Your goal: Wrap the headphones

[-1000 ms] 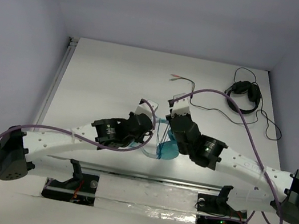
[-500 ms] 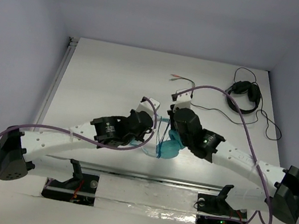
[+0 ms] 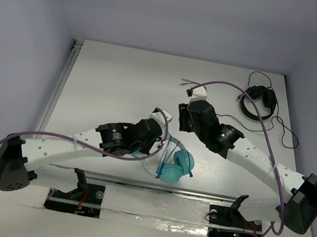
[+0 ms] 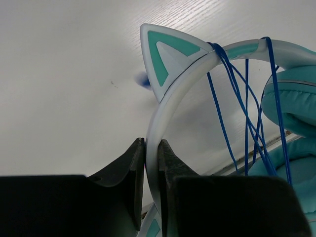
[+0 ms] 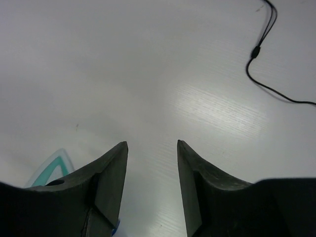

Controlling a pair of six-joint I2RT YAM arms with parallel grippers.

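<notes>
Two pairs of headphones are in view: one teal pair point(image 3: 178, 164) held above the tabletop by the left gripper and one black pair point(image 3: 258, 103) on the tabletop by its far right corner. One loose cable point(image 3: 185, 80) with red tips lies toward the far edge. Two robot arms reach over it, one left arm point(image 3: 67, 148) and one right arm point(image 3: 261, 164).

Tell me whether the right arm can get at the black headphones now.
Probably yes: the right gripper is open and empty, and only bare table and a thin black cable lie between it and the black headphones.

Bright, even overhead light; soft glare streaks the desk point(image 5: 217, 109); close fingers point(image 4: 126, 185) dark, slightly blurred; shadows faint.
</notes>
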